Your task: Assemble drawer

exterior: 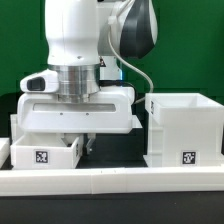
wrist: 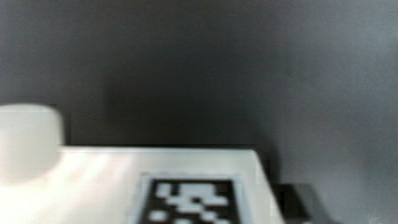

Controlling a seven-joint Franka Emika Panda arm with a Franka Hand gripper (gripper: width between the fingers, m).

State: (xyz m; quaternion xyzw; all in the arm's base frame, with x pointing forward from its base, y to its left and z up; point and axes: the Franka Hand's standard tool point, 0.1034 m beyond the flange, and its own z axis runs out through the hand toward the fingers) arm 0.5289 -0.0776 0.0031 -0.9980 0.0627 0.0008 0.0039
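Arm: upright, wrist pointing straight down, low.
Gripper (exterior: 85, 142): at the tray's (exterior: 42, 155) edge; fingers slightly apart.
Tray: exterior view's left, on the table (exterior: 118, 156).
Casing (exterior: 182, 128): exterior view's right.

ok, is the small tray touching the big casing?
Apart. The exterior view shows a strip of dark table between the small tray and the casing.
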